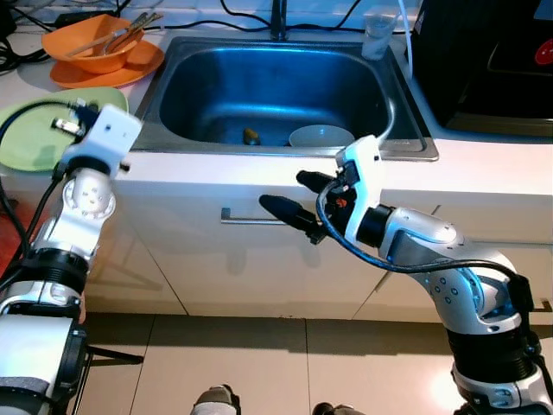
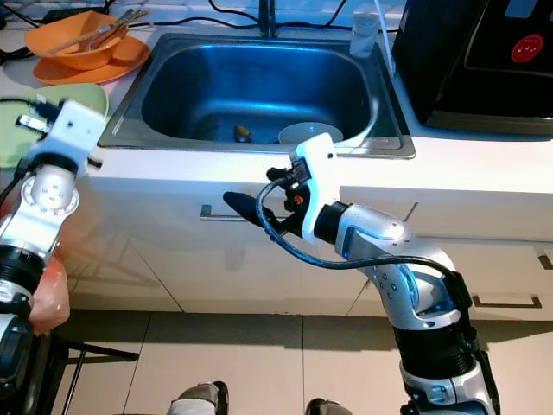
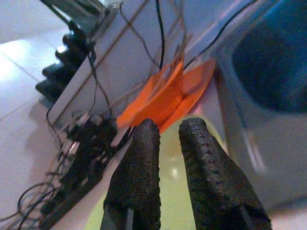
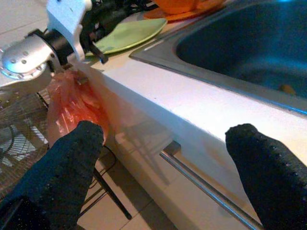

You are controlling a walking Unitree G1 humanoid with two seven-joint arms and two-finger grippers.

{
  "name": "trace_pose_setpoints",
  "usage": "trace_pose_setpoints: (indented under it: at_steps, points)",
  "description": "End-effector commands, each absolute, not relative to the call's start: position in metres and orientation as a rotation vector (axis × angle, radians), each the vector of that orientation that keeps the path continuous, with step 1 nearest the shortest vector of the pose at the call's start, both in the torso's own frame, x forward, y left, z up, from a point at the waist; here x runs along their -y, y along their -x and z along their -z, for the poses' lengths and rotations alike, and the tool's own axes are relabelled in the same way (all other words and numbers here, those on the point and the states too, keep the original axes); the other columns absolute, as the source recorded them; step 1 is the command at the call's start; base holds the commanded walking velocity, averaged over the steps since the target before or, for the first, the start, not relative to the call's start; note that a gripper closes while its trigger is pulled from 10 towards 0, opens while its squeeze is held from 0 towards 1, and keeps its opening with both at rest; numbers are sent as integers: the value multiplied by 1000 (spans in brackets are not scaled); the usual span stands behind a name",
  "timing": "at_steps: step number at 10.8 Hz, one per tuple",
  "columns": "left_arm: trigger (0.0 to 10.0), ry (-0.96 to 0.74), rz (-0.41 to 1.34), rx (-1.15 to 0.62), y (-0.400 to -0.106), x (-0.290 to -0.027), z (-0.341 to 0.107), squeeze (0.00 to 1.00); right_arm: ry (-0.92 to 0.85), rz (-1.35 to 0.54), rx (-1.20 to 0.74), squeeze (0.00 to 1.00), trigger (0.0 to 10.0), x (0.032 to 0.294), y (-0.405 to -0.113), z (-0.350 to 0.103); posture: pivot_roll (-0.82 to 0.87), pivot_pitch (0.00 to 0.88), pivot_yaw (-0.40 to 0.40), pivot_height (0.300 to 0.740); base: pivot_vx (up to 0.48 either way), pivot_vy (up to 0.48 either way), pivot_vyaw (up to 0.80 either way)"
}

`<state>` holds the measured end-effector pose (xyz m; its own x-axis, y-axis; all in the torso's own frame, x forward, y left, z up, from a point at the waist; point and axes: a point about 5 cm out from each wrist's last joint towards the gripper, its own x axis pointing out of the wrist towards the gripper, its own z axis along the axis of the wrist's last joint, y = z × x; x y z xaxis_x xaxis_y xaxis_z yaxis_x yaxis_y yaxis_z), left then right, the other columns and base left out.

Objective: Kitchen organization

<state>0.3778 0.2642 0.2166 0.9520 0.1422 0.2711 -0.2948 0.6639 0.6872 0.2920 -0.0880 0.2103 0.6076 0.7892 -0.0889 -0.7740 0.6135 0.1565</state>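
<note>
My left gripper (image 3: 168, 126) hovers over the green plate (image 1: 30, 138) on the counter at the left, its fingers nearly together with nothing between them. Beyond it an orange bowl (image 1: 91, 43) holding utensils sits on an orange plate (image 1: 130, 69). My right gripper (image 1: 300, 199) is open in front of the counter edge, below the steel sink (image 1: 164, 78), with nothing in it. Inside the sink lie a white bowl (image 1: 321, 136) and a small yellowish item (image 1: 251, 136).
A black appliance (image 1: 484, 60) stands on the counter at the right. A clear cup (image 1: 378, 33) and the faucet (image 1: 278, 22) are behind the sink. A drawer handle (image 1: 246, 220) runs below the right gripper. An orange plastic bag (image 2: 47, 294) hangs by my left arm. Cables lie at the back left.
</note>
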Motion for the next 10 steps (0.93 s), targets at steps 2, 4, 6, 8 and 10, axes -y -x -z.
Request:
trace_pose_setpoints:
  at_steps: [2,4,6,8,10]
  points:
    - [10000,-750,-217,239,-374,-255,-220,1000,-103,-909,-138,86,10000,88,-295,-215,98,107,23,740,0,0,0]
    - [10000,-549,-331,293,-350,-254,-221,1000,-101,-913,-137,90,10000,89,-297,-215,113,106,10,740,0,0,0]
    - [10000,-447,-461,264,-332,-265,-205,1000,-96,-922,-139,90,10000,89,-301,-215,127,103,-7,740,0,0,0]
    - [10000,-379,-524,253,-326,-272,-207,1000,-92,-930,-139,86,10000,88,-303,-216,130,100,-15,740,0,0,0]
    - [10000,-239,-612,195,-322,-283,-202,1000,-90,-936,-137,90,10000,87,-304,-216,128,96,-18,740,0,0,0]
